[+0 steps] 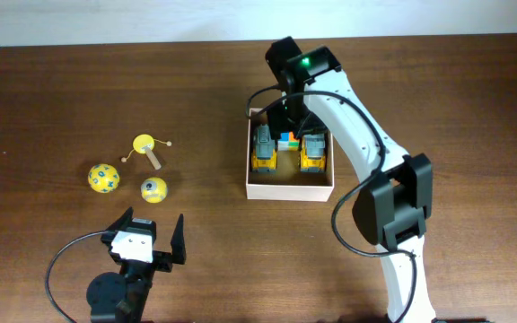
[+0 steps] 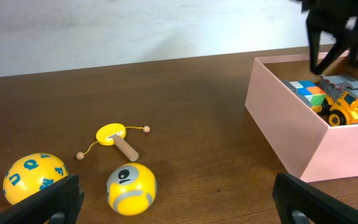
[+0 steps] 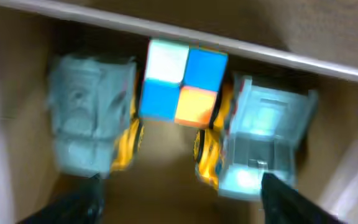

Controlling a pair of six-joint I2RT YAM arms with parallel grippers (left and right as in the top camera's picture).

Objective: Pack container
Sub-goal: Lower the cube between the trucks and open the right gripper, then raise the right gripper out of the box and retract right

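Observation:
The container (image 1: 290, 191), a shallow white box with a tan inside, sits right of the table's middle. It holds two yellow trucks (image 1: 265, 150) (image 1: 312, 152) and a coloured cube (image 1: 285, 141) between them at the far wall. My right gripper (image 1: 285, 115) hangs open over the box's far side. In the right wrist view the right gripper (image 3: 182, 199) is wide with nothing between its fingers, above the cube (image 3: 184, 79) and the trucks (image 3: 92, 118) (image 3: 260, 140). My left gripper (image 1: 151, 235) stands open and empty near the front left, just short of a yellow and grey ball (image 2: 131, 188).
Left of the box lie a yellow ball with blue marks (image 1: 103, 178), the yellow and grey ball (image 1: 153, 189) and a yellow disc toy on a wooden handle (image 1: 146, 146). The right arm (image 1: 393, 206) arches along the box's right side. Bare wood lies between the toys and the box.

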